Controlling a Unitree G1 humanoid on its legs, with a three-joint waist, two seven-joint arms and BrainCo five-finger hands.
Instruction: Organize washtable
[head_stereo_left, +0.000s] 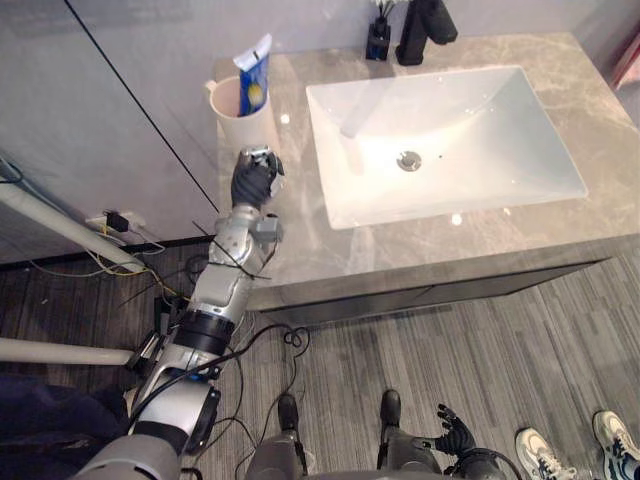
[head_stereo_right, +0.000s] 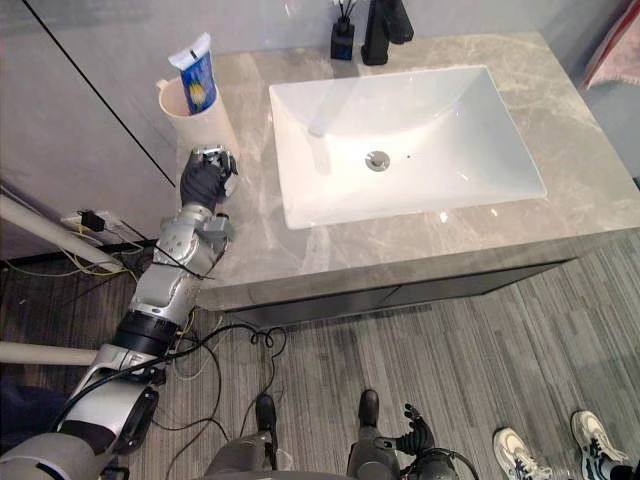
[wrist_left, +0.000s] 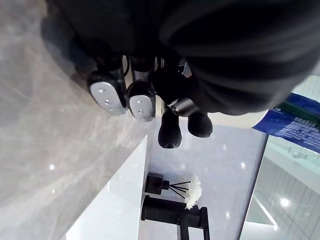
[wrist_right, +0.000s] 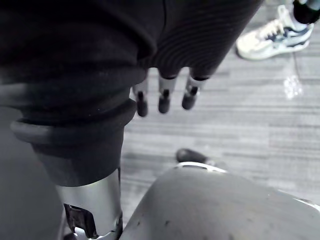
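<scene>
A cream cup (head_stereo_left: 238, 112) stands at the back left of the grey marble washtable (head_stereo_left: 300, 235), with a blue toothpaste tube (head_stereo_left: 254, 76) upright in it. My left hand (head_stereo_left: 254, 180) hovers over the counter just in front of the cup, to the left of the white sink basin (head_stereo_left: 520, 170). Its fingers (wrist_left: 107, 92) are curled in and hold nothing. The blue tube (wrist_left: 297, 125) also shows past the hand in the left wrist view. My right hand (head_stereo_left: 455, 437) hangs low beside my body over the floor, its fingers (wrist_right: 164, 97) straight and relaxed.
A black faucet (head_stereo_left: 425, 30) and a black reed diffuser bottle (head_stereo_left: 378, 40) stand behind the basin. A wall panel runs along the counter's left side. A person's pale sneakers (head_stereo_left: 545, 452) stand on the wood-grain floor at the lower right.
</scene>
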